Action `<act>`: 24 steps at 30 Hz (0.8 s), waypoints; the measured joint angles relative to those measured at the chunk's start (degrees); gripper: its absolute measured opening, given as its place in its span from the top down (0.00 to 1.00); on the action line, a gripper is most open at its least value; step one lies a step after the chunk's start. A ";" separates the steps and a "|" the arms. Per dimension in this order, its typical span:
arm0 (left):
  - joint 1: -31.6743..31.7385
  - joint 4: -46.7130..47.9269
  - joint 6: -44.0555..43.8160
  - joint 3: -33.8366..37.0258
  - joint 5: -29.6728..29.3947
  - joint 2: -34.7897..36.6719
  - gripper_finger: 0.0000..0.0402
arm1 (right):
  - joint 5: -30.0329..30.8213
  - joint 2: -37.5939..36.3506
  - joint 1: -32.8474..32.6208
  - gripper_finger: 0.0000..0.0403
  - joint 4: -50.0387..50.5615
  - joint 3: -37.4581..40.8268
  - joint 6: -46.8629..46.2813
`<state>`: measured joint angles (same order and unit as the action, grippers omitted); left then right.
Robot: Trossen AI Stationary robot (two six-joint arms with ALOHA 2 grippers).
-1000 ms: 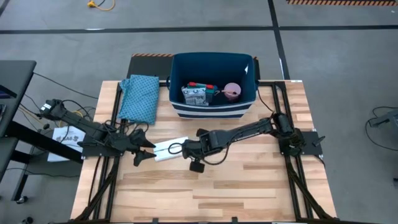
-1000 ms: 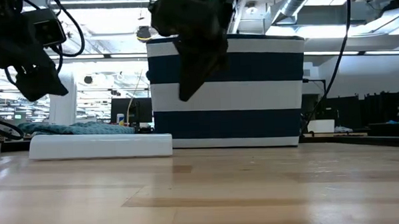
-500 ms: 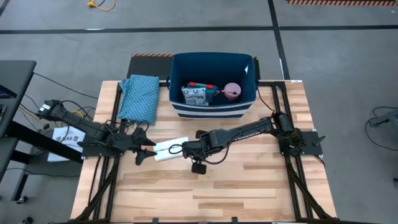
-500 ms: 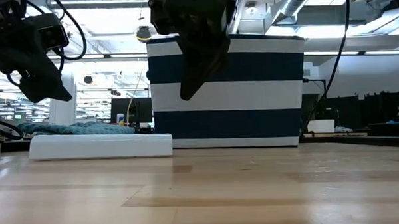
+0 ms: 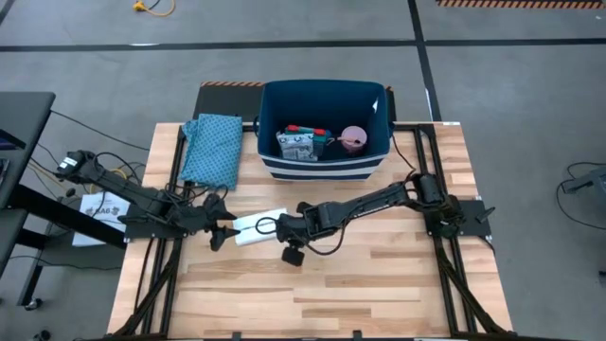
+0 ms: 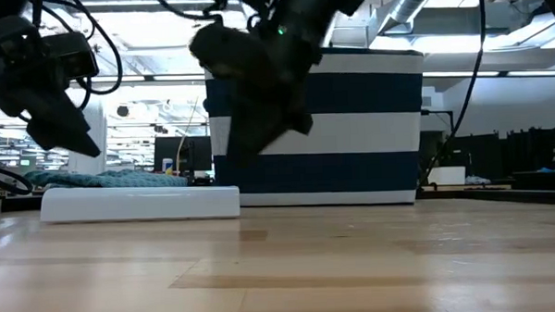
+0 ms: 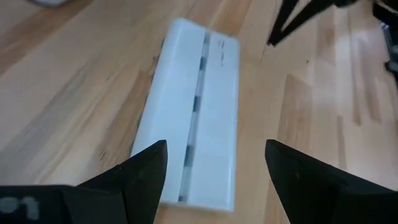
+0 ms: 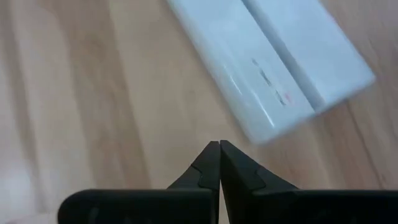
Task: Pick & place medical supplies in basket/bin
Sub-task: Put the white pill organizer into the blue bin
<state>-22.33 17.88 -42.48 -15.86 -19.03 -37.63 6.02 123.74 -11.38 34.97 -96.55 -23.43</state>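
The job looked partly done: a box (image 5: 299,144) and a pink roll (image 5: 353,138) already sat in the blue bin (image 5: 325,167), far past both pincers. One white tray (image 5: 259,227) was left, flat on the wooden table (image 5: 379,275). The left pincer (image 7: 214,163) was spread wide right over it. The right pincer (image 8: 219,163) was pinched shut, holding nothing, just beside it. A big workshop room showed behind.

Nothing printed can be read. The long white plastic compartment tray (image 8: 273,68) carries small marks on its lid, too blurred to make out.
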 joint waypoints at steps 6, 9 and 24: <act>0.00 3.22 -0.20 0.00 0.66 0.00 0.36 | 0.05 -0.53 -1.98 1.00 -0.57 0.55 1.16; 0.00 4.11 -0.21 0.00 0.66 0.00 0.36 | 0.04 -0.44 -2.74 1.00 -0.73 0.63 1.21; -0.10 12.89 -6.21 -0.04 6.80 0.00 0.41 | 0.22 -0.44 -2.88 1.00 5.87 0.61 1.37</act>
<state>-22.43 30.77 -48.69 -15.90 -12.23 -37.63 6.24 123.31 -14.26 40.84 -95.94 -22.06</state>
